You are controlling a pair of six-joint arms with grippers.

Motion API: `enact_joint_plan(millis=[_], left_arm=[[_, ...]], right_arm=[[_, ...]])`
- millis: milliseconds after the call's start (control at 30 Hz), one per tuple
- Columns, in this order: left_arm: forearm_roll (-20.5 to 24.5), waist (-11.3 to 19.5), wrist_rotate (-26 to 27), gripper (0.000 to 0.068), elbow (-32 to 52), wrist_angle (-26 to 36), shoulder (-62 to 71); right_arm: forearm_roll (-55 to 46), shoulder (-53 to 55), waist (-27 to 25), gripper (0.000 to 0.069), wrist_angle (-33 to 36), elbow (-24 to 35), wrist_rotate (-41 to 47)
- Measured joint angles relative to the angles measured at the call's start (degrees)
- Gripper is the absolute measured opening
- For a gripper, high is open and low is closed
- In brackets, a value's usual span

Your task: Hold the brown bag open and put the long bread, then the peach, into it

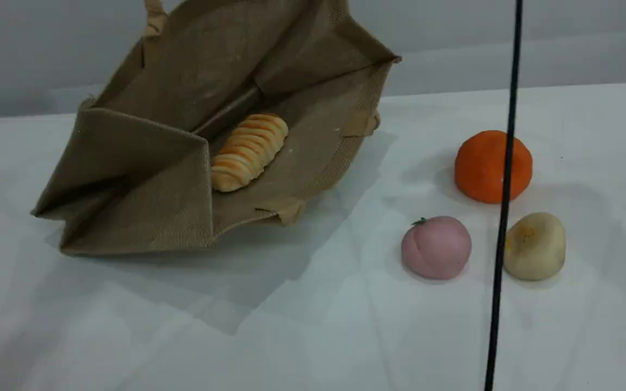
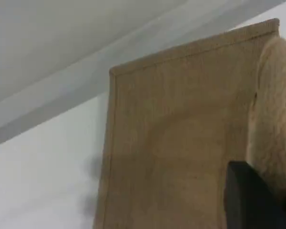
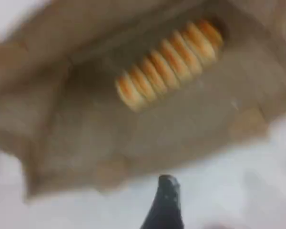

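The brown bag [image 1: 144,163] lies tipped on its side at the left of the table, its mouth gaping toward the front. The long bread [image 1: 249,151] rests inside on the lower wall, and the blurred right wrist view also shows the long bread [image 3: 169,64]. One beige handle [image 1: 154,13] rises out of the top of the scene view. In the left wrist view my left gripper [image 2: 271,191] is shut on that handle [image 2: 274,109], beside the bag's wall [image 2: 176,143]. My right gripper [image 3: 166,195] hovers open and empty above the bag's mouth. The peach [image 1: 436,247] sits on the table to the right.
An orange round fruit [image 1: 492,166] and a lumpy yellowish-beige round item [image 1: 535,246] sit near the peach. A thin black cable [image 1: 503,217] hangs vertically in front of them. White cloth covers the table [image 1: 291,326].
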Motion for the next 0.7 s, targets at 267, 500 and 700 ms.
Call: enact_joint_plan(millis=[267,500,700], left_arm=[[0.0,0.0,0.56,0.0081,0.0,0.0,0.0],[0.0,0.0,0.56,0.0081,0.0,0.0,0.0],[-0.06,0.0,0.56,0.0081,0.0,0.0,0.0]], right_arm=[[-13.16,-0.23,0.07,0.0573,1.73,0.1,6.41],[-14.23,1.29,0.11,0.0573,1.51,0.1,8.08],[-16.83,3.89,0.13,0.0573,1.51,0.18,10.01]])
